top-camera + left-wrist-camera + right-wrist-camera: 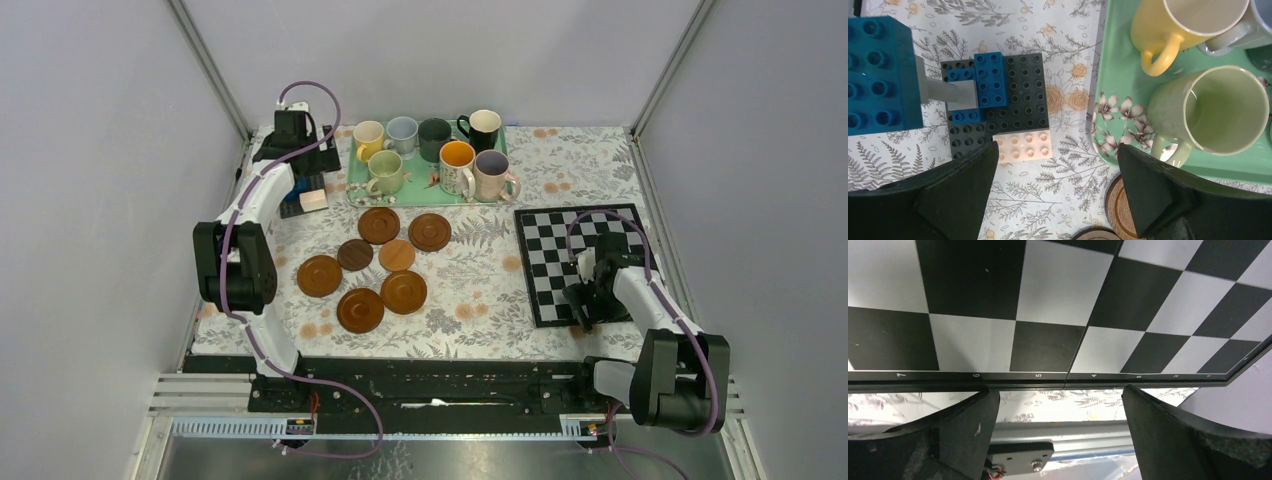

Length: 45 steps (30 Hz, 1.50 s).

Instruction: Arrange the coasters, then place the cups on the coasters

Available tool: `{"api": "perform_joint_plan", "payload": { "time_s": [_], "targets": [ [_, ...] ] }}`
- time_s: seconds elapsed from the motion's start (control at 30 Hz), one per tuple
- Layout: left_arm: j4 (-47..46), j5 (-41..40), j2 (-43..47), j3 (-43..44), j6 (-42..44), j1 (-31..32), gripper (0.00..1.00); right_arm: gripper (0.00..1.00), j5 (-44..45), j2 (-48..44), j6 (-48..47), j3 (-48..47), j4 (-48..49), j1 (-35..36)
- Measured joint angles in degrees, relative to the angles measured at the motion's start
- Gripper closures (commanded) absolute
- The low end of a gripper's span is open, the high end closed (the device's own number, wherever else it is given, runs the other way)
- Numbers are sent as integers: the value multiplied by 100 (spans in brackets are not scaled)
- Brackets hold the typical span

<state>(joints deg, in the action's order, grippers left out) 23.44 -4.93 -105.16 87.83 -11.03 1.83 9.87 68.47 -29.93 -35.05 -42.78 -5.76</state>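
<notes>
Several brown coasters [379,225] lie loose in a cluster on the floral cloth in front of the green tray [352,190]. The cups [457,165] stand on that tray: yellow [368,138], pale blue, dark green, black, pale green [386,173], floral and pinkish. My left gripper [318,165] hangs open over the cloth by the tray's left end. In the left wrist view the gripper [1057,147] holds nothing, with the pale green cup [1223,107], the yellow cup [1188,25] and one coaster [1115,205] to its right. My right gripper [583,300] is open and empty over the checkerboard's near edge [1059,390].
A dark baseplate [1018,100] with blue bricks and a peach brick [1023,145] sits left of the tray [1113,75]; a big blue brick [878,75] stands atop a grey post on the baseplate. The black-and-white checkerboard [580,262] lies at right. Grey walls enclose the table.
</notes>
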Motion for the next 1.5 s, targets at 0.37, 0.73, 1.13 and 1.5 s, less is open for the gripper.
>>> {"api": "perform_joint_plan", "payload": {
  "time_s": [0.37, 0.73, 1.13, 1.5],
  "targets": [
    [70, 17, -20, 190, -15, -129, 1, 0, 9, 850, 625, -302, 1316, 2],
    [907, 850, -162, 584, 584, -267, 1, 0, -212, 2938, 455, -2218, 2236, 2],
    [2035, 2149, -125, 592, 1655, -730, 1, 0, -656, 4651, 177, -4538, 2332, 2],
    [2518, 2938, 721, -627, 2789, -1003, 4, 0, -2076, 3023, -52, -4321, 999, 111]
  ]
}}
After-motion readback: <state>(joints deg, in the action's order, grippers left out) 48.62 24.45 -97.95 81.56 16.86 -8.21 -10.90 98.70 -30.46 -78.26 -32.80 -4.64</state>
